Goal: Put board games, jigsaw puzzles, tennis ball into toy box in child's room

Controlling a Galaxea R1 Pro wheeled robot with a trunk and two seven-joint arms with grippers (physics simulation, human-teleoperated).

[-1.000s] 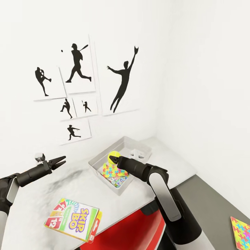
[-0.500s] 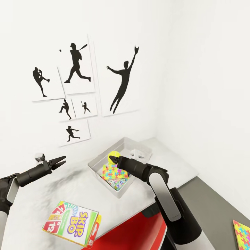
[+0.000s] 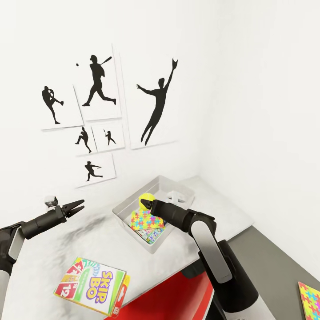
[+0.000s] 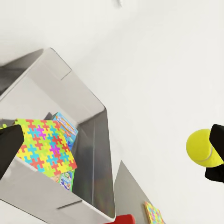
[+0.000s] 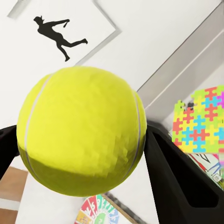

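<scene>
My right gripper (image 3: 144, 204) is shut on the yellow-green tennis ball (image 3: 146, 199) and holds it just above the pale grey toy box (image 3: 119, 213) on the table (image 3: 53, 253). The right wrist view shows the ball (image 5: 81, 140) clamped between the black fingers (image 5: 179, 182). One jigsaw puzzle (image 3: 146, 219) lies tilted in the box on a blue board game (image 3: 150, 234); the left wrist view shows this puzzle (image 4: 44, 144) too. A second jigsaw puzzle (image 3: 311, 298) lies on the dark grey shelf section. The Skip-Bo board game (image 3: 93, 284) sits near the table's front edge. My left gripper (image 3: 78, 206) hovers open, left of the box.
The box stands in the corner against white walls with black baseball-player prints (image 3: 100, 80). A red chair (image 3: 169, 298) sits under the table's edge below my right arm. The lower dark grey shelf (image 3: 271, 262) runs along the right wall.
The head view has shifted a little. My right gripper still holds the ball over the box, almost unmoved. The left arm has stayed where it was.
</scene>
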